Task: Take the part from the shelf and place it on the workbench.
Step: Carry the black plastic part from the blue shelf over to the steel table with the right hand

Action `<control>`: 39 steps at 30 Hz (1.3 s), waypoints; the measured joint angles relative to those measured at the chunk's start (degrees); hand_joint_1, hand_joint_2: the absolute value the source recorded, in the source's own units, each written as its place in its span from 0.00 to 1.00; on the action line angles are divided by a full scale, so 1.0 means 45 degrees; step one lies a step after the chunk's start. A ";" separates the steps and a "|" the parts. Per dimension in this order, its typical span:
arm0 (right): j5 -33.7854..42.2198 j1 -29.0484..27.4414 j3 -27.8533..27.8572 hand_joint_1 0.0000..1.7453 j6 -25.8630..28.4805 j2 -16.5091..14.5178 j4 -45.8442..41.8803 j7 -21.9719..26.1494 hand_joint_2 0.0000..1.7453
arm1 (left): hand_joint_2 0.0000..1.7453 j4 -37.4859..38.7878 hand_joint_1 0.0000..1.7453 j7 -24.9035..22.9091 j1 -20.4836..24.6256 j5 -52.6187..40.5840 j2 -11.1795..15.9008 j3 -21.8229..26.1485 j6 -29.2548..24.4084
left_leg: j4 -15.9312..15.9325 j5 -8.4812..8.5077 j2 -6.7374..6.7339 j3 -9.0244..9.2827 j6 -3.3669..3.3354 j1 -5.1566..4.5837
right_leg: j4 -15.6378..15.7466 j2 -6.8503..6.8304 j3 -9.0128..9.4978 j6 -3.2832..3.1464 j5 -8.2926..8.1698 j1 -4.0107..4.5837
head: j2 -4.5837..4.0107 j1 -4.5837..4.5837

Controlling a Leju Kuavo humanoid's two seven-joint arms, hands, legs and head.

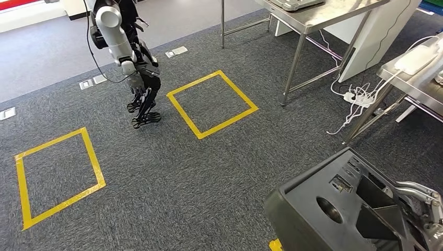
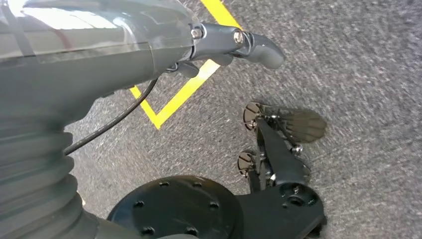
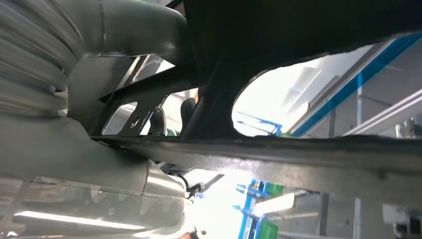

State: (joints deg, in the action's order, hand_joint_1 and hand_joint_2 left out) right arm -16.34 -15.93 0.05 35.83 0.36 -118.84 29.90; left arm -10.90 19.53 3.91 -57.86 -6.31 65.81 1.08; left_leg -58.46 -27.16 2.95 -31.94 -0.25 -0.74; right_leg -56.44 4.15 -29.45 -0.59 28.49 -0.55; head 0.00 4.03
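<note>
- Right hand [image 1: 426,209] at lower right of head view, silver, under and behind black part [image 1: 339,209]; carrying it, fingers mostly hidden by it. Right wrist view: grey ribbed cover and thumb pressed against dark underside of part [image 3: 298,30].
- Left hand [image 1: 143,97] out of head view, holding nothing. Left wrist view: thumb [image 2: 259,47] sticking out, apart from other fingers; how wide overall, cannot tell.
- Black part: big moulded plastic piece, round hole and angular cut-outs on top, held off the floor at robot's right side, apart from both tables.
- Grey carpet [image 1: 209,167] across whole floor.
- Steel workbench [image 1: 318,15] at top centre, legs on carpet; second steel table [image 1: 412,78] at right edge, white device on it.
- Two yellow tape squares: one [image 1: 211,103] mid-floor near another robot's feet, one [image 1: 57,175] at left.
- White power strip and cables [image 1: 358,99] on floor between the tables.
- Floor sockets [image 1: 176,52] near upper left.
</note>
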 joint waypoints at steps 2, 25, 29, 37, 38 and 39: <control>-0.0033 0.0004 -0.0006 0.63 0.0002 -0.0009 0.0000 -0.0018 1.00 | 1.00 -0.0001 0.00 -0.0054 0.0007 0.0031 0.0007 0.0019 -0.0065 | 0.0374 0.0080 0.0028 0.0156 -0.0064 -0.0069 | 0.0029 0.0207 -0.0005 0.0110 0.0035 -0.0008 | 0.0000 -0.0023; -0.0061 0.0090 -0.0055 0.63 0.0061 -0.0027 0.0058 -0.0063 1.00 | 1.00 -0.0017 0.00 -0.0192 0.0025 0.0011 0.0003 0.0042 -0.0109 | -0.3204 -0.1976 -0.0750 -0.1068 0.0419 0.0351 | -0.0037 -0.0725 -0.0226 0.0164 -0.0122 -0.0200 | 0.0000 -0.0090; -0.0059 0.0121 -0.0056 0.63 0.0059 -0.0027 0.0058 -0.0064 1.00 | 1.00 -0.0017 0.00 -0.0202 0.0017 0.0011 0.0004 0.0045 -0.0106 | -0.1199 -0.0496 -0.0295 -0.0383 0.0263 0.0319 | -0.0038 -0.0238 -0.0112 0.0190 -0.0064 -0.0208 | 0.0000 -0.0003; -0.0074 0.0254 -0.0057 0.63 -0.0005 -0.0024 0.0070 -0.0101 1.00 | 1.00 -0.0016 0.00 -0.0200 0.0058 -0.0011 -0.0033 0.0059 -0.0109 | 0.0629 0.0098 -0.0358 0.0329 -0.0059 0.0277 | -0.0926 -0.0304 -0.0713 0.0620 0.0509 -0.0246 | 0.0000 -0.0202; -0.0078 0.0282 -0.0061 0.63 -0.0007 -0.0025 0.0080 -0.0104 1.00 | 1.00 -0.0017 0.00 -0.0199 0.0053 -0.0022 -0.0032 0.0063 -0.0109 | 0.0638 0.0089 -0.0495 0.0335 -0.0091 0.0269 | -0.1721 -0.0524 -0.1134 0.0629 0.0910 -0.0224 | 0.0000 -0.0297; -0.0081 0.0300 -0.0063 0.63 -0.0011 -0.0025 0.0095 -0.0105 1.00 | 1.00 -0.0017 0.00 -0.0199 0.0048 -0.0030 -0.0032 0.0068 -0.0109 | 0.0641 0.0079 -0.0645 0.0340 -0.0111 0.0262 | -0.2599 -0.0617 -0.1602 0.0639 0.1276 -0.0225 | 0.0000 -0.0378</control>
State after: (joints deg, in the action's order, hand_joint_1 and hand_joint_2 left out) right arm -16.71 -14.58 -0.23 35.79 0.25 -118.41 29.42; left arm -10.97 18.63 4.13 -58.00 -6.45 66.12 0.59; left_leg -55.58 -26.81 0.04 -30.41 -0.75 0.44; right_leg -68.14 1.37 -36.66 2.29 34.23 -1.56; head 0.00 2.33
